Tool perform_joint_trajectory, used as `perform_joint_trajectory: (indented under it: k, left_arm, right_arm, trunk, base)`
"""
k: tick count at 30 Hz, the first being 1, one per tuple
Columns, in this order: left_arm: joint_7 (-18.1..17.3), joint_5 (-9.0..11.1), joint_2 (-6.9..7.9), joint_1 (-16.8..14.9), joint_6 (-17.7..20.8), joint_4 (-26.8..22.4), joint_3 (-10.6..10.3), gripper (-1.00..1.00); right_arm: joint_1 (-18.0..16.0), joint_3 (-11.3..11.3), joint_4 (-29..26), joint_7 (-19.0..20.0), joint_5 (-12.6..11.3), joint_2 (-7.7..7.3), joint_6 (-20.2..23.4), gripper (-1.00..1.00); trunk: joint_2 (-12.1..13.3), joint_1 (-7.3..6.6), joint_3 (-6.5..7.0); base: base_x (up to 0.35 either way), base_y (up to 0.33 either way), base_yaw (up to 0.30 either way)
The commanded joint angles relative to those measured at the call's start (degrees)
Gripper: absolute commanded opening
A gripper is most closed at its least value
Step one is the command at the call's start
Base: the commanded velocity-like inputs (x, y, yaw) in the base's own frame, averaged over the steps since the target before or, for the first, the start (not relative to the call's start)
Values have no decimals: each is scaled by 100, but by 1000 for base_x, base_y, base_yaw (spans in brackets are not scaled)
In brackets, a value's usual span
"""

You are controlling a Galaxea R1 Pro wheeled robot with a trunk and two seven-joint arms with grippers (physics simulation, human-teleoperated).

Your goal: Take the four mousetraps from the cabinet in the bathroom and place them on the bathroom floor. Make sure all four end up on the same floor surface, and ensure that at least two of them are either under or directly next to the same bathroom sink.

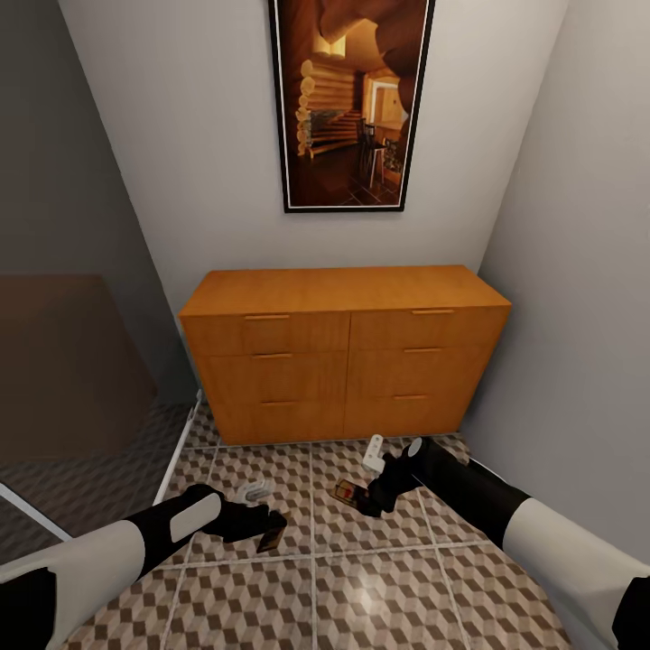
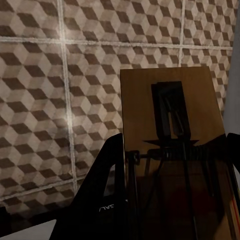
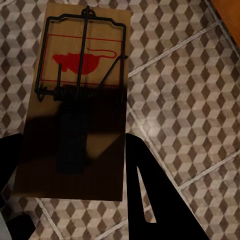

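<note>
The cabinet (image 1: 348, 352) stands against the back wall with all its drawer fronts closed. In front of it, low over the bathroom floor (image 1: 361, 587), my left gripper (image 1: 268, 529) is shut on a mousetrap (image 1: 272, 540). In the left wrist view that brown board with its dark wire parts (image 2: 170, 125) sits between the black fingers (image 2: 100, 200). My right gripper (image 1: 358, 496) is shut on a second mousetrap (image 1: 343, 492). The right wrist view shows this mousetrap (image 3: 80, 100) with a red mouse print and wire spring, above the cube-pattern tiles (image 3: 190, 100). The sink is out of view.
A framed picture (image 1: 350, 99) hangs above the cabinet. A grey wall (image 1: 578, 316) closes the right side close to my right arm. On the left, a pale strip (image 1: 173, 460) edges the tiles beside a darker area (image 1: 72, 379).
</note>
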Motion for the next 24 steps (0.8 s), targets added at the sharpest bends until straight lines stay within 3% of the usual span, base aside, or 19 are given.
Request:
perform_joint_trajectory:
  k: [1,16,19,24]
  left_arm:
    - [-26,5,4,-9,-3,-4,-34,-100]
    - [-26,5,4,-9,-3,-4,-34,-100]
    - [-26,5,4,-9,-3,-4,-34,-100]
    - [-26,5,4,-9,-3,-1,-34,-100]
  right_arm:
    - [-7,13,-9,6,-17,-4,39,-100]
    - [105,-18,15,-18,-40,-5,39,-100]
    - [161,-19,9,-181,-38,1,39,-100]
    - [265,-28,-17,-811,-44,48,39,-100]
  trunk:
    - [-3,0,-6]
    - [-3,0,-6]
    - [-3,0,-6]
    - [-3,0,-6]
  base:
    - [0,0,0]
    - [0,0,0]
    - [0,0,0]
    - [0,0,0]
